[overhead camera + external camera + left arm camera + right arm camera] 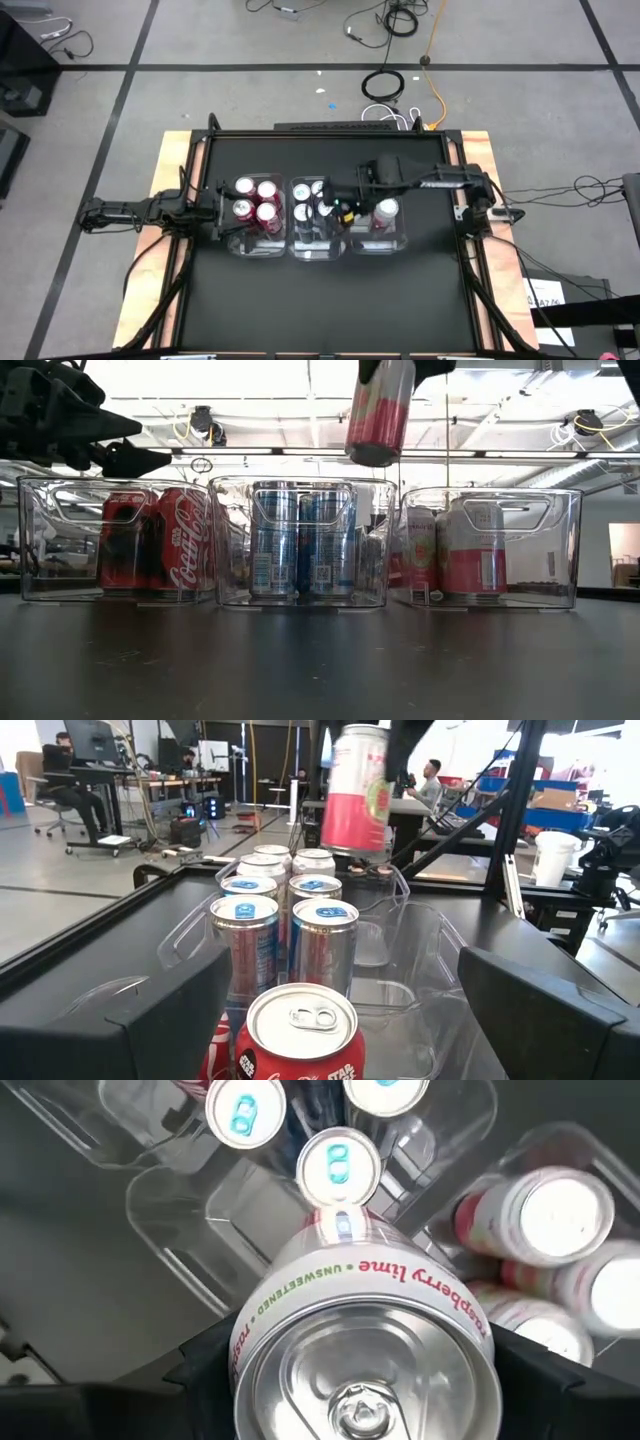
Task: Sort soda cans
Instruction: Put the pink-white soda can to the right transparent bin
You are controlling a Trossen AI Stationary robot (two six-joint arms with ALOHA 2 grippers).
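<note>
Low view: my right gripper (pixel 385 368) enters at the top centre of the frame with a pink can (pixel 378 415) clamped between its fingers, jaws spread to the width of the cylinder. The can hangs tilted in the air, its dark concave base above the gap between the middle bin (pixel 300 490) and the right bin (pixel 490 500), clear of both rims.

Three clear, thin-walled plastic bins with moulded handle cut-outs sit in a row on the matte black table (pixel 320 660). Left bin (pixel 110 490): glossy red cans (pixel 185 540). Middle bin: blue cans (pixel 275 540) with silvery bodies. Right bin: pink cans (pixel 470 545).

Right wrist view: brushed-silver lid and pull tab of the held can fill the lower centre; lettering reads "raspberry lime".

High view: my left gripper (pixel 212 210) waits at centre left, just beside the left bin, fingers wide apart and empty.
</note>
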